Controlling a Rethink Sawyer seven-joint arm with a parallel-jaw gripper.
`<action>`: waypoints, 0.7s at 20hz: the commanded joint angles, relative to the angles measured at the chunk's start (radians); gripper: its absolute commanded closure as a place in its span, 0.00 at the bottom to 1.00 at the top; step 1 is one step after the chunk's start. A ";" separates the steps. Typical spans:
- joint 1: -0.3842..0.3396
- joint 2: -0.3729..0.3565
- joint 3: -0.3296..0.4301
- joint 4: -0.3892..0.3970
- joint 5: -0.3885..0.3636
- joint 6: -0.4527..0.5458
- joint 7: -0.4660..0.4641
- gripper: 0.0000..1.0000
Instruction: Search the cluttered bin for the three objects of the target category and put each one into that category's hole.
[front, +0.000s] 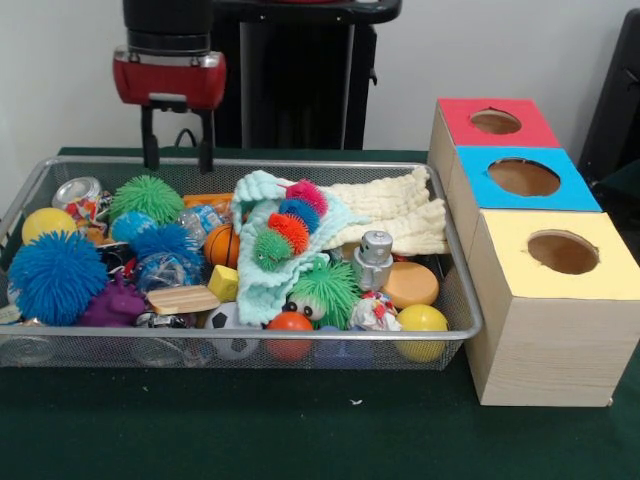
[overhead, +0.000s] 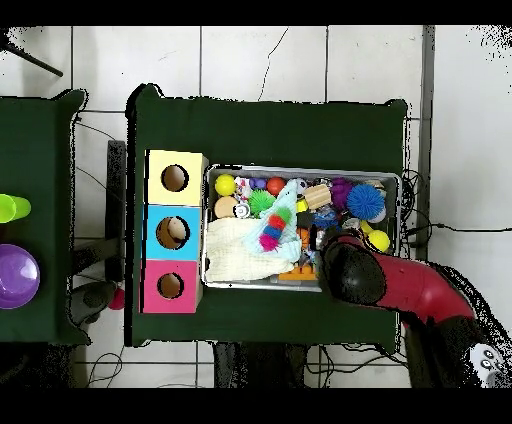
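Searching appears to be the step in hand, with nothing yet lifted; pincer (front: 178, 150) hangs above the far rim of the wire bin (front: 465, 300), its two fingers parted and holding nothing; target category not shown, so the candidates cannot be named; contents heaped and touching: blue spiky ball (front: 55, 277) at the bin's left end, green spiky ball (front: 147, 197) just below the pincer, yellow ball (front: 422, 320) at the right near corner, pale cloth (front: 400, 215) draped across the middle; three holed boxes, red (front: 497, 121), blue (front: 524, 177), yellow (front: 563, 252), stand just beside the bin on the green surface (front: 250, 425); next move probably calls for descending onto one exposed item.
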 joint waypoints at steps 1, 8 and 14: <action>0.216 0.022 -0.123 -0.019 -0.052 0.026 0.191 0.00; 0.259 -0.025 -0.104 0.076 0.090 -0.001 0.243 0.00; 0.384 0.094 -0.230 0.005 0.105 -0.088 0.309 0.00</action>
